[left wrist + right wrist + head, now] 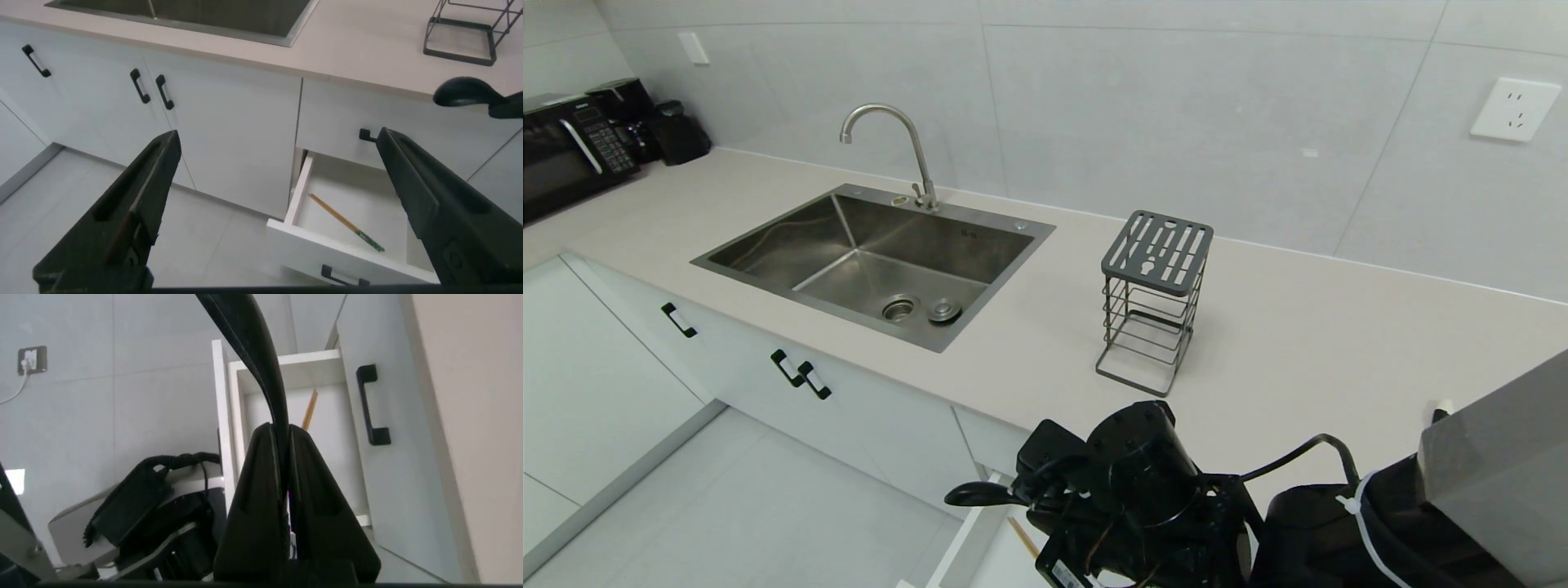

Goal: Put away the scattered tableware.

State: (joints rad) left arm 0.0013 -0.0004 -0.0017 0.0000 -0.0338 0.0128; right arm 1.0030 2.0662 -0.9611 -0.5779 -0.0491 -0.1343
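My right gripper [282, 434] is clamped on the black spoon [976, 492]. Its bowl points left at bottom centre of the head view, and the open drawer [297, 200] is right underneath. The left gripper [276, 137] is spread wide, holding nothing.

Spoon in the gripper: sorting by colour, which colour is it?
Spoon is black; best in left wrist view.
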